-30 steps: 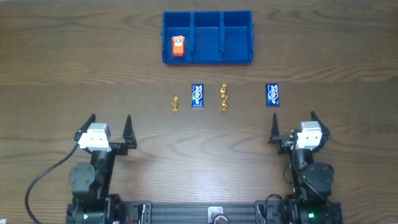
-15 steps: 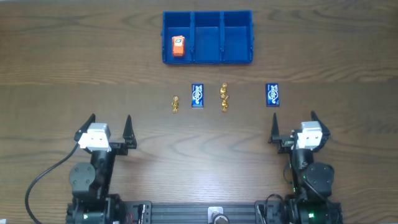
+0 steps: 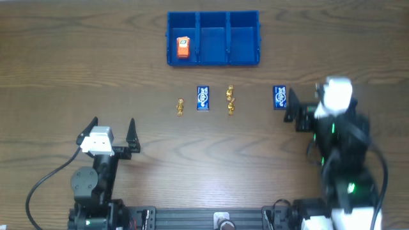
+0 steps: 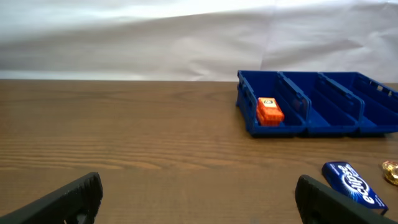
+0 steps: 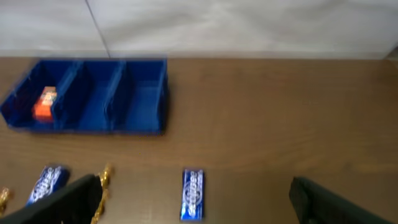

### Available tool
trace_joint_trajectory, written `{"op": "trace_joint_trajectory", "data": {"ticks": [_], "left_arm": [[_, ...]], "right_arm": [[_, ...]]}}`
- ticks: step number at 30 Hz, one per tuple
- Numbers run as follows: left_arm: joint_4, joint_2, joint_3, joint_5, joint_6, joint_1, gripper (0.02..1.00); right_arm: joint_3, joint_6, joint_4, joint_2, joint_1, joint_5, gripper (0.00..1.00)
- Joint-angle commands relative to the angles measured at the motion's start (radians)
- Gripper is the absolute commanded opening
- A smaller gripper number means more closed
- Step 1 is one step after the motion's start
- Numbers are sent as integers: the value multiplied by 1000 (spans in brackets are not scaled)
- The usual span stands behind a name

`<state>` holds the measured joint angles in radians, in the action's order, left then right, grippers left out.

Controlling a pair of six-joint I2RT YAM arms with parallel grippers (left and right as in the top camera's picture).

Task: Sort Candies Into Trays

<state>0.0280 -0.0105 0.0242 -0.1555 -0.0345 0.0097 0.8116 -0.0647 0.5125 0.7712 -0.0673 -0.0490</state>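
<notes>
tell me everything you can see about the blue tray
The blue tray looks like glossy moulded plastic: a rectangular bin with raised walls and two dividers that make three side-by-side compartments. It sits flat and upright on the wooden table, on the far side from the arms' bases. An orange candy lies in its left compartment as the top view shows it. The other two compartments show bare blue floor. Besides the table and that candy, nothing touches it.

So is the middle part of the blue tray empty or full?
Empty. The middle compartment of the blue tray shows only bare blue floor. The one orange candy lies in the end compartment at the top view's left.
</notes>
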Motion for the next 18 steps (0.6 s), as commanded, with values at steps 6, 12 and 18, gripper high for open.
{"op": "trace_joint_trajectory", "data": {"ticks": [6,12,18], "left_arm": [[35,6,-19,-18,-15,-3,998],[35,6,-19,-18,-15,-4,998],[35,6,-19,-18,-15,-4,1000]], "right_arm": [[425,-68,403,585,4,4,998],[481,-68,423,860,4,27,998],[481,-93,388,1030,5,30,998]]}}
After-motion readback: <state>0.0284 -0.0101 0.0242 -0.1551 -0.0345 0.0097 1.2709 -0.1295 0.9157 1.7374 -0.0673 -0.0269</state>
